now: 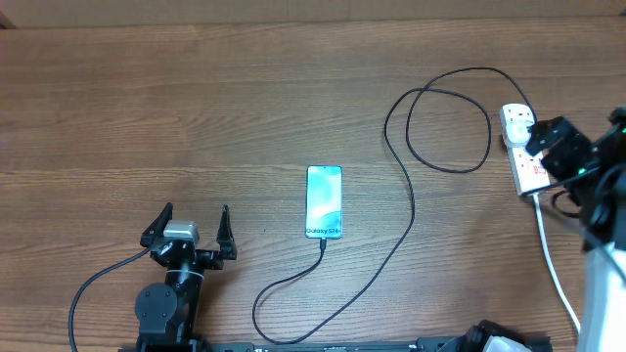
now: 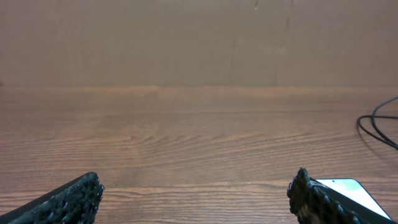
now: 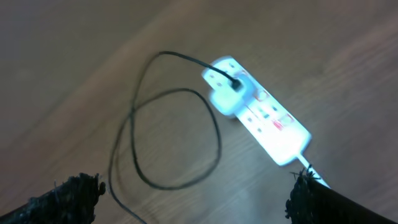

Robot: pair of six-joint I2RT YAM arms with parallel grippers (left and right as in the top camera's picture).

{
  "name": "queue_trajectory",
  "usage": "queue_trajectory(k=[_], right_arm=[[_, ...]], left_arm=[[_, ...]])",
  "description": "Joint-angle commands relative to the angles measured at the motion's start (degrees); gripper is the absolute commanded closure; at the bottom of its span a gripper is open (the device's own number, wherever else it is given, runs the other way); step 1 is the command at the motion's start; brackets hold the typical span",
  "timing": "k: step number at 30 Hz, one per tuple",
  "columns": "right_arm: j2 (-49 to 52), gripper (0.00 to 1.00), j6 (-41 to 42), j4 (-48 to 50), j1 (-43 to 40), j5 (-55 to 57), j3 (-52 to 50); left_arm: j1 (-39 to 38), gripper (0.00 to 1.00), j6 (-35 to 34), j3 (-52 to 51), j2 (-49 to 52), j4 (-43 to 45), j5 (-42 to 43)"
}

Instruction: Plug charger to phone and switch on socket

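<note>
The left arm is seen low at the near edge of the worktop, its left gripper pointed away across the wood with the jaws spread wide and nothing between them. The right arm is reached out to the far right side, where the right gripper is held above the socket, tilted down at it, jaws likewise parted wide and empty. The phone is laid flat and face up near the middle of the worktop, just to the right of the left gripper, its screen lit bright cyan with small text at the near end. The charger is run as a thin black cable from the phone's near edge, where its tip is met, though whether it is fully seated cannot be told. From there it is curved toward the near edge, swept up to the right, coiled in a loose loop, and ended at a plug seated in the socket. The socket is a white strip with small red markings, and a thick white cord is trailed from its near end.
</note>
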Motion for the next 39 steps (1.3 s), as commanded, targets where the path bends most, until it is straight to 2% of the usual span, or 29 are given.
queue_trajectory(k=[1, 11, 17, 27, 34, 39], right_arm=[[-4.9, 0.0, 0.0, 5.8, 3.0, -0.4, -6.6], [-20.2, 0.0, 0.0, 32.5, 13.2, -0.4, -31.4], [-28.5, 0.0, 0.0, 45.7, 16.0, -0.4, -42.6], [-42.5, 0.0, -1.2, 51.5, 16.8, 1.3, -54.9], [-53.2, 0.0, -3.2, 51.1, 17.3, 1.4, -62.5], [-55.1, 0.0, -8.5, 47.0, 17.4, 1.7, -62.3]], left_arm=[[0.4, 0.0, 1.1, -0.2, -0.7, -0.1, -0.4], [0.4, 0.01, 1.1, -0.2, -0.7, -0.1, -0.4], [0.4, 0.0, 1.1, -0.2, -0.7, -0.1, -0.4], [0.4, 0.0, 1.1, -0.2, -0.7, -0.1, -0.4], [0.4, 0.01, 1.1, -0.2, -0.7, -0.1, -0.4], [0.4, 0.0, 1.1, -0.2, -0.7, -0.1, -0.4]])
